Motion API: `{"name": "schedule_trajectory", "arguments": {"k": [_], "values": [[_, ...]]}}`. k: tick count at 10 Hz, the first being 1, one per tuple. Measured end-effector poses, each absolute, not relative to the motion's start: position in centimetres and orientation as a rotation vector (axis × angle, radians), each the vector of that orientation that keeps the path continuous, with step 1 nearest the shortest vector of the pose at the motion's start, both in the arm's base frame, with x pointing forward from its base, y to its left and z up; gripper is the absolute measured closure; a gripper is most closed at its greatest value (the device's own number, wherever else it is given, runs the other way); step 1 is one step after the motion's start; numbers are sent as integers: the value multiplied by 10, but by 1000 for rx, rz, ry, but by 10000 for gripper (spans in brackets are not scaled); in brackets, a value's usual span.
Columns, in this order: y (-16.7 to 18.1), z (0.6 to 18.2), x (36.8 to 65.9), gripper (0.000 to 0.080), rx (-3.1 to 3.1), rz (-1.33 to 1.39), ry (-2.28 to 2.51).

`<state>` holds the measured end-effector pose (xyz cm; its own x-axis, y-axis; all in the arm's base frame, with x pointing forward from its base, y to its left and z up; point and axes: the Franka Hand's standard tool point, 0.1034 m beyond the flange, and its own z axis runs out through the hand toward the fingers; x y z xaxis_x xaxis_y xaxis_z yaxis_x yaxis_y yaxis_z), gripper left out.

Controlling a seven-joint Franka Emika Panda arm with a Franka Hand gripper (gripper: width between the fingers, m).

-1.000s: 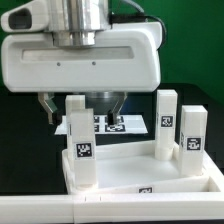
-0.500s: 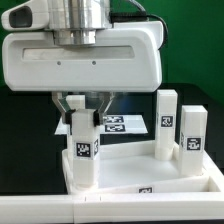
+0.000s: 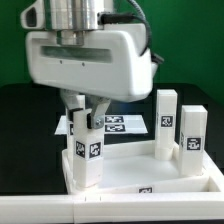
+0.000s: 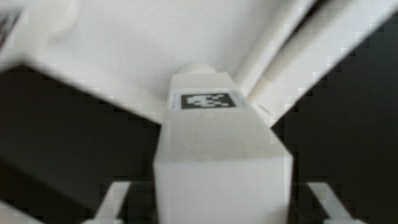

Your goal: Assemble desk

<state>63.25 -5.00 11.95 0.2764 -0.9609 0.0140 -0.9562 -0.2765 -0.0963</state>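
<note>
I have my gripper (image 3: pixel 86 124) closed on the leg (image 3: pixel 85 150) at lower left of the exterior frame, standing upright in the tabletop (image 3: pixel 130 172) corner on the worktop. I judge I am screwing it in; next comes a steady twist. Blocky, white, tagged; two more legs (image 3: pixel 178 130) stand at right

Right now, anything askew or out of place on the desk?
Nothing stands out. Four legs stand upright on the tabletop; the gripper is at the top of the near leg, which looks straight.
</note>
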Motion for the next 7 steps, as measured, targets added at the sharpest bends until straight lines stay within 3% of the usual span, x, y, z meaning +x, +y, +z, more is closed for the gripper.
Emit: {"name": "schedule_trajectory", "arguments": {"k": [4, 7], "values": [[-53, 119, 632, 514, -2154, -80, 2166], [-52, 117, 629, 514, -1364, -38, 2658]]}}
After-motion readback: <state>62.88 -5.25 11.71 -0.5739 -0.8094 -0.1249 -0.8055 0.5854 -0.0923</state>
